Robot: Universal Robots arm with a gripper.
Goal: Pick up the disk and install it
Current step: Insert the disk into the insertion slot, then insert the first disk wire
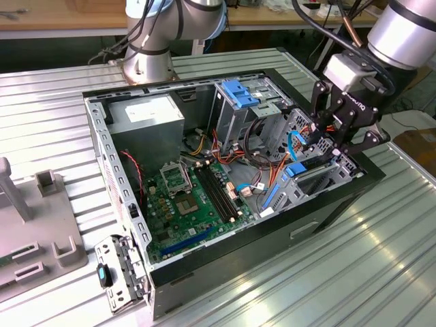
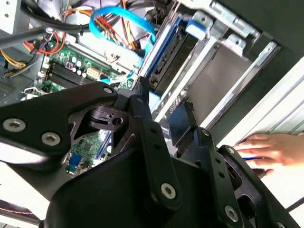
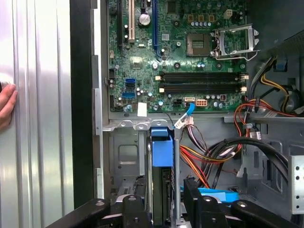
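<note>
Gripper (image 1: 346, 143): jaws spread, clamping nothing.
Disk (image 3: 161, 152): slotted in drive cage (image 3: 123, 156), between fingers (image 3: 194, 202).
Hand (image 2: 266, 149), both wrist views: outside case wall (image 3: 80, 95).

ribbed table (image 1: 381, 259) carries computer case (image 1: 272, 238), grey fixture (image 1: 41, 231).

In the open black metal computer case (image 1: 225, 255), the blue-railed grey metal disk (image 3: 162, 148) sits at the exterior view's right end, with the flat green motherboard (image 1: 180, 201) to its left.

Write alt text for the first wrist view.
The blue-railed disk stands on edge in the drive cage, flanked by the open gripper. A green motherboard lies beyond; a hand rests on the ribbed table.
</note>
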